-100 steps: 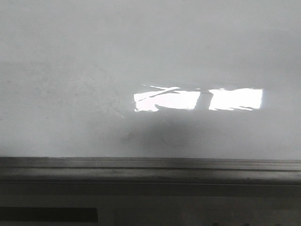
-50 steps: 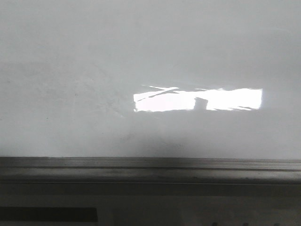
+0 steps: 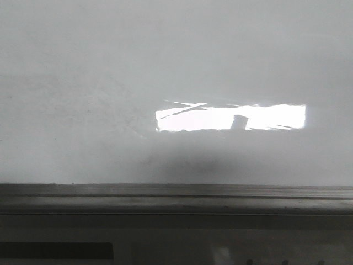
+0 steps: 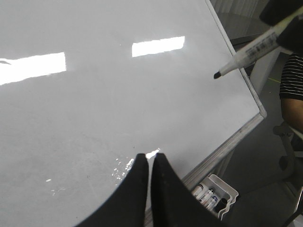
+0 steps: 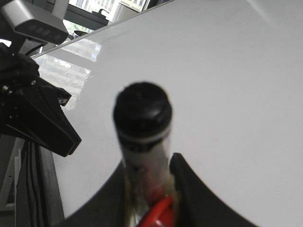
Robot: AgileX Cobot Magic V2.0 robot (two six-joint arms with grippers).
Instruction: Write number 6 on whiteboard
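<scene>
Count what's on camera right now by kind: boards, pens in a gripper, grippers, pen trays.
whiteboard: 1
marker pen held in a gripper: 1
Grippers: 2 (left gripper, right gripper)
pen tray: 1
Total: 5

One whiteboard [image 3: 83, 83] counted. One marker pen [image 4: 251, 49] counted, held over board. Two grippers seen: left gripper [image 4: 148, 163], right gripper [image 5: 149, 189]. One marker tray [image 4: 213, 195] below board's near edge, several markers inside, exact count unclear.
</scene>
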